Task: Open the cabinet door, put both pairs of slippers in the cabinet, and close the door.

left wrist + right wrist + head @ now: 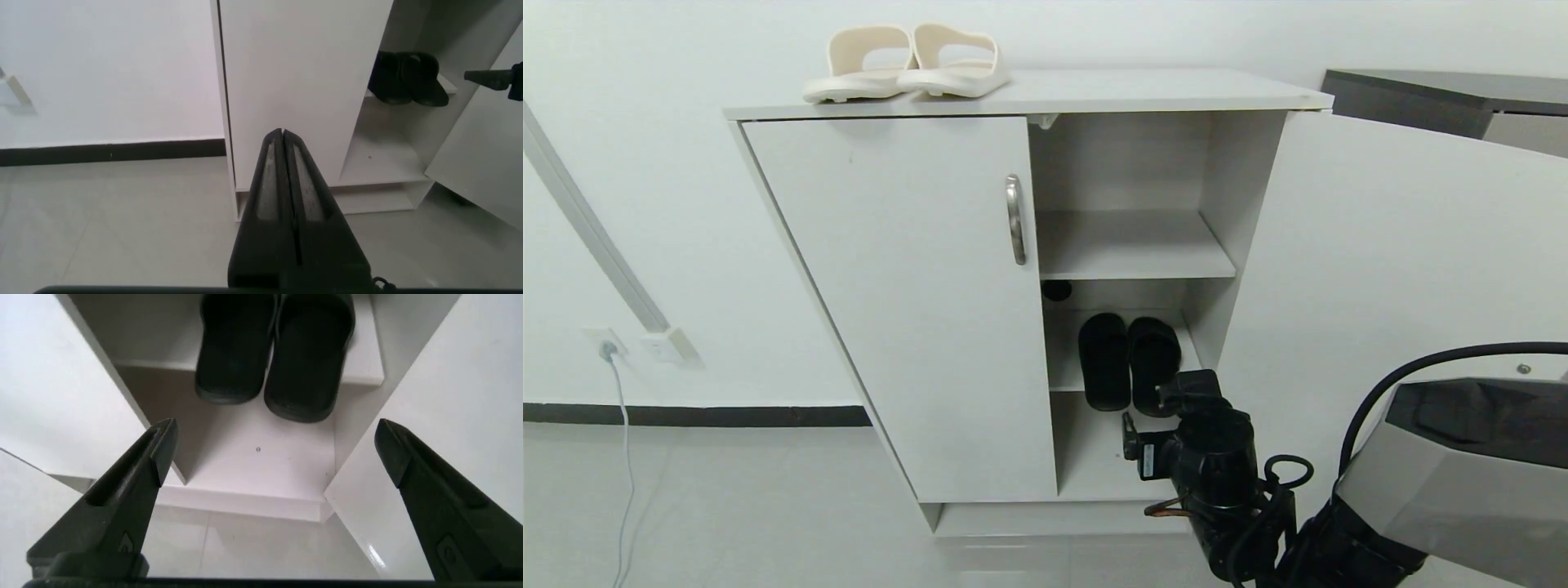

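1. We find the cabinet (1143, 90) with its right door (1380, 269) swung wide and its left door (907, 302) closed.
2. The black slippers (1129, 362) lie side by side on the lower shelf (1058, 359) inside.
3. The cream slippers (907, 64) sit on the cabinet top.
4. The right hand (276, 433) hovers just before the black pair, fingers spread, holding nothing.
5. The left hand (282, 135), fingers pressed together and empty, faces the left door.
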You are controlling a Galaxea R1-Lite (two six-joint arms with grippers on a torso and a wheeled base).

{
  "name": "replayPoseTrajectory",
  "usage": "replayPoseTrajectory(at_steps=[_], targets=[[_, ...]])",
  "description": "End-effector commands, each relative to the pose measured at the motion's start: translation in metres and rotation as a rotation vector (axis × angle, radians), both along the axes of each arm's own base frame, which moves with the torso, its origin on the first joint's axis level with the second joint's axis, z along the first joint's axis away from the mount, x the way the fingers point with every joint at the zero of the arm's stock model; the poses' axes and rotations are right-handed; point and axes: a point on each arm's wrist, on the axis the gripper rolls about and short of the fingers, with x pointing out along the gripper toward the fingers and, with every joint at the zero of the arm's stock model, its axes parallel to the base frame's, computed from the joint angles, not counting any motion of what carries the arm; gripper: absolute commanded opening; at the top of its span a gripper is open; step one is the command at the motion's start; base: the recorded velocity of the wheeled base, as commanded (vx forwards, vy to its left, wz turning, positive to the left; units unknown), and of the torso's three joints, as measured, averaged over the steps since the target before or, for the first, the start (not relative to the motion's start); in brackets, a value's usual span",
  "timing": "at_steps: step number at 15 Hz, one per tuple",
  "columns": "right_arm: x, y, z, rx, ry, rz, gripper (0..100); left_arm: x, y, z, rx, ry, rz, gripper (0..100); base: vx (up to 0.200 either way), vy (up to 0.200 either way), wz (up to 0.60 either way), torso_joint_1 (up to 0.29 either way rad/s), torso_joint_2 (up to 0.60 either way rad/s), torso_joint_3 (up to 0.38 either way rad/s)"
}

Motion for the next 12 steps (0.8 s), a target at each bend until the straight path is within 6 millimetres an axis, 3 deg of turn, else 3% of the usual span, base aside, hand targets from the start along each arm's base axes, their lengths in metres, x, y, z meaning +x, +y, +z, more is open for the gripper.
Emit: replayPoseTrajectory(at_steps=[1, 5, 12], targets=[[0.0, 0.0003, -0.0009, -0.001, 0.001, 0.001, 100, 0.0001, 0.0, 0.0, 0.0, 0.001, 0.001, 0, 0.0, 0.0, 0.0, 0.002, 0.0, 0.203], [0.0, 0.0004, -0.0016, 0.006, 0.005, 0.004, 100, 0.0001, 0.0, 0.0, 0.011, 0.001, -0.001, 0, 0.0, 0.0, 0.0, 0.0, 0.0, 0.155], [-0.0017, -0.0014, -0.0068, -0.009, 0.02, 0.005, 100, 0.0001, 0.0, 0.0002, 0.006, 0.0, -0.001, 0, 0.0, 0.0, 0.0, 0.0, 0.0, 0.0]])
